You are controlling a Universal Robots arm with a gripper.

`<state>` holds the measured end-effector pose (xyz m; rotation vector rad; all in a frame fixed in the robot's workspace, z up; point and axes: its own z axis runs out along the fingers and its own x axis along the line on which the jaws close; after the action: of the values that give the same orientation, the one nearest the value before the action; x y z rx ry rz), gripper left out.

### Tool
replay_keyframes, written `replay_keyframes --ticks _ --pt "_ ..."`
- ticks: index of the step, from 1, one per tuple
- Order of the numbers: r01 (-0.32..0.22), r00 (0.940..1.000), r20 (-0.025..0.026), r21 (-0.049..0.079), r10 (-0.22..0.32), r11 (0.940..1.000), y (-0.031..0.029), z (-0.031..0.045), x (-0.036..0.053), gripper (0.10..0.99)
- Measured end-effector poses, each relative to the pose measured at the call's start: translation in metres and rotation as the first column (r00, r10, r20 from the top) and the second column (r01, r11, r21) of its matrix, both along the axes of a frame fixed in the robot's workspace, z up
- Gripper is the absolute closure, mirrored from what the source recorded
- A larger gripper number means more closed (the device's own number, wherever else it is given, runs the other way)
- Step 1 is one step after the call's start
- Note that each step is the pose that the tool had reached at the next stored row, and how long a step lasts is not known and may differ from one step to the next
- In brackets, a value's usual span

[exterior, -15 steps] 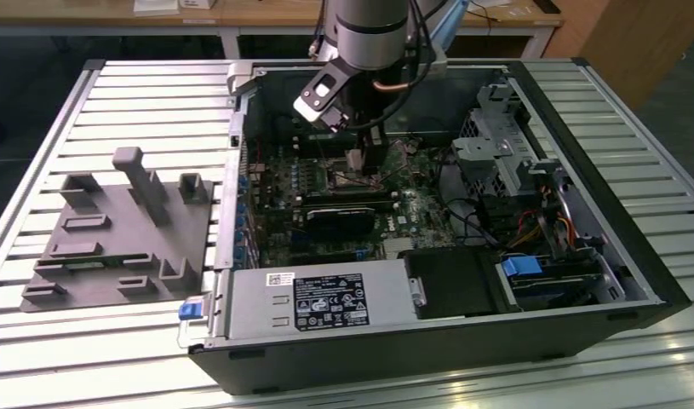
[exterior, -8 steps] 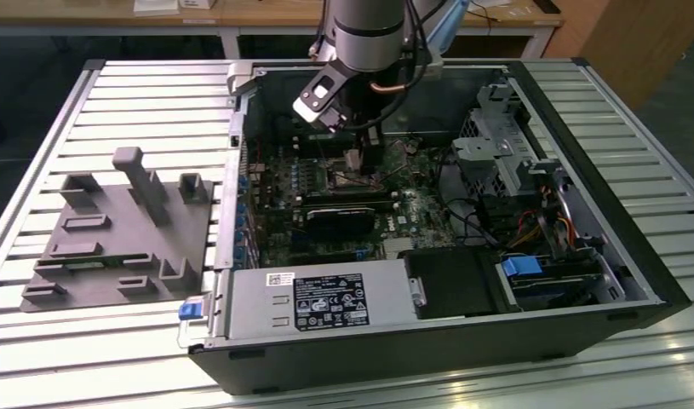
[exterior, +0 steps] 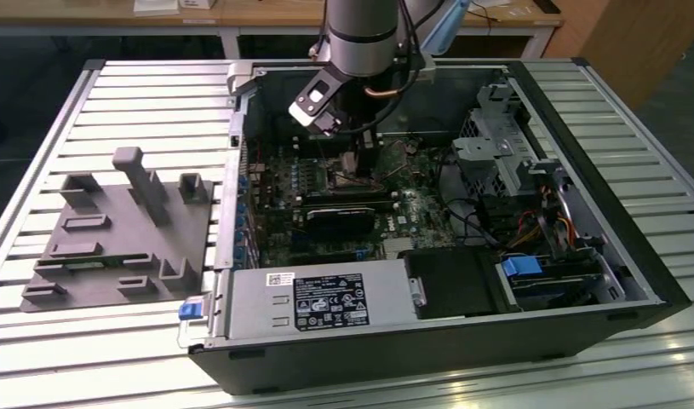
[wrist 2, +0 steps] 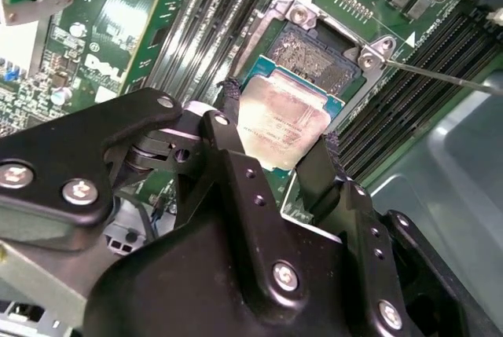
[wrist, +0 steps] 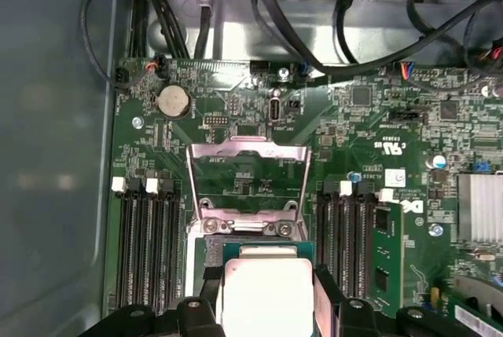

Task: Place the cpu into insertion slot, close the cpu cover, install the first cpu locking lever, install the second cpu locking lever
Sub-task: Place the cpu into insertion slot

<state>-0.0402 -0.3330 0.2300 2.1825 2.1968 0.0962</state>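
A small, flat, square cpu (wrist 2: 292,105) with a silvery-grey metal top is hanging just above the dark-framed insertion slot (wrist 2: 318,54) and its brownish-gold pin field, apparently not yet seated. The black two-fingered gripper (wrist 2: 280,120) is clamping the chip by two opposite edges, a sensible hold. The part looks light and rigid, but its smooth lid is probably slippery and the pins below delicate, so tilted or rough handling would risk damage. In the first wrist view, the thin dark-silver windowed cpu cover (wrist: 247,151) is standing swung open beyond the socket on the green motherboard (wrist: 369,117), flanked by long black memory slots (wrist: 145,243).
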Motion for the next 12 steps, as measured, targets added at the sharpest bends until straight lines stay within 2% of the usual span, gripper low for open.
replay_keyframes --ticks 12 --pt "0.0 1.0 0.0001 -0.001 0.0 1.0 0.0037 -0.0145 -0.0038 0.549"
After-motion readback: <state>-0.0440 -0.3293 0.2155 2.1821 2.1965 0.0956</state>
